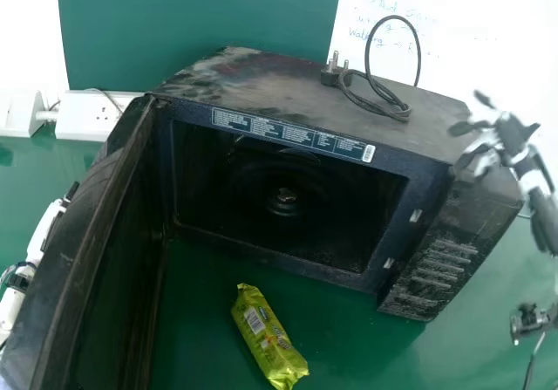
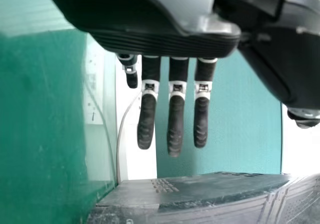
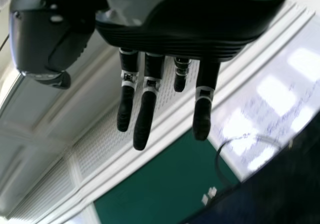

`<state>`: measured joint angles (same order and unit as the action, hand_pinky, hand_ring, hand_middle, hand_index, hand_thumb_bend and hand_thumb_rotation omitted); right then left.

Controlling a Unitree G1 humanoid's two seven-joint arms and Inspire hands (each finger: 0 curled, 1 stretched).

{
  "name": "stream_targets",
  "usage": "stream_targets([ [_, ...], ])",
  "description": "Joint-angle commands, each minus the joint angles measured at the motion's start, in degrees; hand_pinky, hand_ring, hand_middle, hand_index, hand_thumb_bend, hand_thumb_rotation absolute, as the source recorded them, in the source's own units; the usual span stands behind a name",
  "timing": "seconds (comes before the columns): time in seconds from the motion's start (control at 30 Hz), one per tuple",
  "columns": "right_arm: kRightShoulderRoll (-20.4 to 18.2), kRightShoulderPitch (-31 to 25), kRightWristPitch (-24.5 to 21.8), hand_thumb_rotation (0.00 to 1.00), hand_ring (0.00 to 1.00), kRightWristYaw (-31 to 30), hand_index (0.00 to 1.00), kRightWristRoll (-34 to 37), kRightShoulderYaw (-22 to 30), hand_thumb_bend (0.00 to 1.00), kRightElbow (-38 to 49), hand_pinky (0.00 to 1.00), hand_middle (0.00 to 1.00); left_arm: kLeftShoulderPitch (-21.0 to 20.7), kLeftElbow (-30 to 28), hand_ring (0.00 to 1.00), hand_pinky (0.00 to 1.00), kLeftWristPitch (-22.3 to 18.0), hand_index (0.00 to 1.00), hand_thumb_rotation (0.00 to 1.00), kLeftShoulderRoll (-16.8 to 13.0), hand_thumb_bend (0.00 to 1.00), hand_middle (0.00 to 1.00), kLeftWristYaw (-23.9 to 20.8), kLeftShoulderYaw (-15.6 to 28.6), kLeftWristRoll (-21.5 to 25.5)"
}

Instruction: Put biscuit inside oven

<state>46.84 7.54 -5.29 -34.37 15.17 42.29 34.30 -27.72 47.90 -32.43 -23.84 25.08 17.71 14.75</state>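
One green counter (image 1: 349, 329) carries all I'm working with, the largest item being a dusty black microwave oven (image 1: 261, 80), set at a slant with its mouth toward my head camera. Its door (image 1: 91, 259) stands wide open on the left, swung out toward the counter's near edge. My right hand (image 1: 504, 141) is in the air by the oven's right front corner, above the control panel side; how high, I cannot tell. My left hand (image 1: 48, 222) is at the left, on the outer side of the open door. Both are open and empty, their fingers extended. Toward the counter's back edge, left of the oven, I have a white socket strip (image 1: 91, 115). The biscuit packet (image 1: 266, 333), yellow-green, lies on the counter in front of the cavity, slanting, right of the door and touching neither hand. A black cord (image 1: 384, 98) loops over the oven's top near its back edge, ending in a plug (image 1: 331, 74).
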Motion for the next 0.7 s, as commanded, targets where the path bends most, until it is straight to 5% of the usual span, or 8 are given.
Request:
stream_targets([
  [0.0,3.0,-1.7,-0.9,0.21,0.38,-2.6,0.66,1.1,1.2,0.70,-0.2,0.35,0.44,0.4,0.3,0.34,0.30,-0.1,0.49,0.06,-0.6,0.52,0.40,0.1,0.7,0.3],
  [0.07,5.0,-2.9,-2.6,0.23,0.42,-5.0,0.68,2.1,1.7,0.74,0.1,0.41,0.47,0.4,0.5,0.34,0.30,-0.4,0.49,0.06,-0.7,0.52,0.40,0.2,0.7,0.1],
  [0.2,7.0,-4.8,-3.3,0.25,0.45,-8.6,0.70,3.0,2.4,0.76,-0.2,0.36,0.53,0.5,0.1,0.33,0.29,0.0,0.49,0.06,-0.5,0.52,0.40,-0.1,0.7,0.2],
  [0.37,8.7,-8.3,-2.8,0.34,0.51,-10.4,0.71,-1.9,3.3,0.84,2.1,0.38,0.60,0.3,0.5,0.33,0.29,-0.6,0.49,0.06,-0.6,0.52,0.40,0.2,0.7,0.2],
  [0.53,11.1,-7.9,-1.3,0.54,0.59,-16.2,0.75,1.8,2.5,0.93,-0.2,0.42,0.69,0.4,0.2,0.34,0.29,-0.2,0.49,0.06,-0.6,0.52,0.40,0.2,0.7,0.2],
  [0.67,12.4,-6.5,-5.4,0.38,0.66,-18.9,0.79,8.5,0.6,0.91,-1.6,0.47,0.75,0.5,0.0,0.34,0.29,0.0,0.49,0.07,-0.8,0.52,0.40,-0.4,0.5,-0.3],
])
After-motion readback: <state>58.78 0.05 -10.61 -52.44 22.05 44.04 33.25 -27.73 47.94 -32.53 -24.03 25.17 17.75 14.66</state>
